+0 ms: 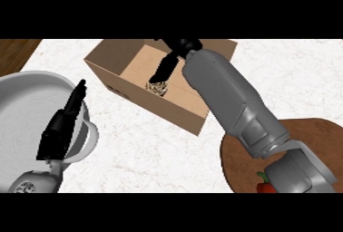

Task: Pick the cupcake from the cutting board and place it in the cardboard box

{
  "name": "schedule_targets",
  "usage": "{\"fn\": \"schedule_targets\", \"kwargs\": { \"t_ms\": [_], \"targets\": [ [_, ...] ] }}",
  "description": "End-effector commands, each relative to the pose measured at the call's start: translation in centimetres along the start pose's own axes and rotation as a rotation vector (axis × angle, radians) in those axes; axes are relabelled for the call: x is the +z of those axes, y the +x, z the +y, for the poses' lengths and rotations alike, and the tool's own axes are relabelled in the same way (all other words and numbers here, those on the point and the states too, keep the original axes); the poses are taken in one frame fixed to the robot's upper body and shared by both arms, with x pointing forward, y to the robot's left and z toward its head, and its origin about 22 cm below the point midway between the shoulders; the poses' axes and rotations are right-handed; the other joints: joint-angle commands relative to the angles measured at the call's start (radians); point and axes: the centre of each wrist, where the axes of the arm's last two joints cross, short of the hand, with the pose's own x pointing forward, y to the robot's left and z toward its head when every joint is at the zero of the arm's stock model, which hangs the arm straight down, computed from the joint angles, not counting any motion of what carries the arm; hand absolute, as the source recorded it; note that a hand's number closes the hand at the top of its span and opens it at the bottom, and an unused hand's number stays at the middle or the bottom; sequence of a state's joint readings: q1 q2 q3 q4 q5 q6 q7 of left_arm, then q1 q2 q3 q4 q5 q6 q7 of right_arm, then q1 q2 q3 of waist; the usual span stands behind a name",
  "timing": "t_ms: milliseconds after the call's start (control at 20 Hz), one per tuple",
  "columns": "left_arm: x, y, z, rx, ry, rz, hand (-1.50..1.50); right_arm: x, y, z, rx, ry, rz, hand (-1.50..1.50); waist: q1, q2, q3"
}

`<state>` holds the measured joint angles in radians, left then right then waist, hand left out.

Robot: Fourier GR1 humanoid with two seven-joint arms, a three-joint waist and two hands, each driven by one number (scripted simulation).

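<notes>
The cardboard box (127, 79) stands open at the top middle of the counter. The cupcake (158, 88), in a dark speckled wrapper, rests on the box's floor. My right hand (175, 49) is over the box's far rim, with its fingers (164, 69) stretched straight down into the box and ending just above the cupcake; they are not curled round it. The round brown cutting board (234, 156) lies at the lower right, partly hidden under my right forearm. My left hand (61, 123) rests open at the left, fingers pointing up.
A large white bowl (26, 104) fills the left side, behind my left hand. A red vegetable with a green stem (264, 186) lies on the cutting board by my right elbow. Wooden flooring shows at the top left corner.
</notes>
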<state>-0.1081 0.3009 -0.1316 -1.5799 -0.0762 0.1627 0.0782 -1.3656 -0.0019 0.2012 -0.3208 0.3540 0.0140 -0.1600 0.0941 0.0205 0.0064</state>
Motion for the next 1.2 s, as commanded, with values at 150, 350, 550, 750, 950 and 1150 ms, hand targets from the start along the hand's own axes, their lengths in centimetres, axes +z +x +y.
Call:
{"fn": "schedule_targets", "kwargs": {
  "t_ms": [150, 350, 550, 750, 950, 1150],
  "targets": [
    [1.2, -1.5, -0.3, -0.010, -0.017, 0.102, 0.00, 0.2, -0.6, -0.9, -0.295, -0.256, -0.016, -1.50, 0.010, 0.004, -0.006],
    [1.2, -2.5, 0.8, -0.006, 0.017, 0.122, 0.00, 0.2, -0.7, -2.4, -0.489, -0.284, -0.038, -1.50, -0.024, 0.005, -0.007],
    [1.4, -2.2, 0.6, -0.011, 0.009, 0.122, 0.00, 1.4, -2.6, -7.0, -0.575, -0.393, -0.014, -1.50, -0.021, 0.008, -0.007],
    [1.9, -1.8, -0.3, 0.008, 0.012, 0.116, 0.00, 4.3, -6.9, -10.4, -0.596, -0.514, 0.034, -1.50, -0.024, 0.008, -0.006],
    [1.8, -1.5, -1.1, 0.016, -0.002, 0.092, 0.00, 7.5, -9.7, -14.7, -0.613, -0.585, 0.046, -1.50, -0.012, 0.018, -0.005],
    [1.5, -2.4, 0.4, -0.006, 0.018, 0.117, 0.00, 10.9, -13.0, -16.5, -0.621, -0.587, 0.026, -1.50, -0.019, 0.017, -0.005]
  ]
}}
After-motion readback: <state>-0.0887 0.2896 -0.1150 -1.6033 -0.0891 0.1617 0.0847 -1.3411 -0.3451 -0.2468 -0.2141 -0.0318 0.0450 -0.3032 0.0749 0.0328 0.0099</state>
